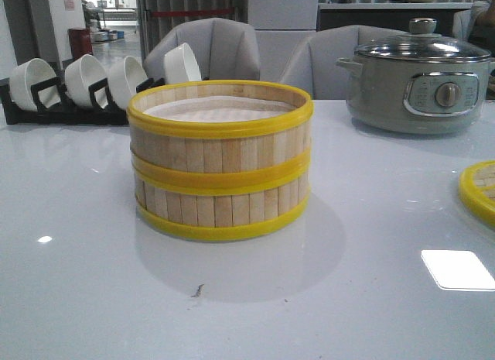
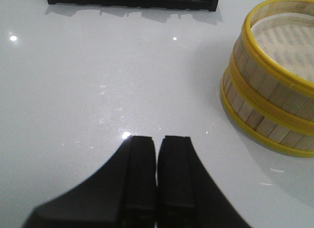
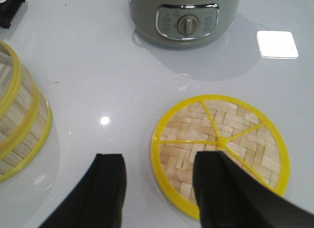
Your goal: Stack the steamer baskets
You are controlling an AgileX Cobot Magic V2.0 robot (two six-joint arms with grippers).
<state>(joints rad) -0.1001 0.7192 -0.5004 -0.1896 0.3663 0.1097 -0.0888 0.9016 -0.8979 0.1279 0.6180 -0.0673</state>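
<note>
Two steamer baskets (image 1: 220, 159) stand stacked one on the other in the middle of the white table, white liner showing in the upper one. The stack also shows in the left wrist view (image 2: 272, 86) and at the edge of the right wrist view (image 3: 17, 125). The woven lid (image 3: 221, 152) lies flat on the table to the right of the stack, its edge visible in the front view (image 1: 478, 191). My left gripper (image 2: 159, 139) is shut and empty above bare table left of the stack. My right gripper (image 3: 159, 159) is open above the lid's near rim, one finger over the lid.
A grey electric pot (image 1: 418, 81) with a glass lid stands at the back right. A black rack (image 1: 66, 97) holding several white bowls sits at the back left. Grey chairs stand behind the table.
</note>
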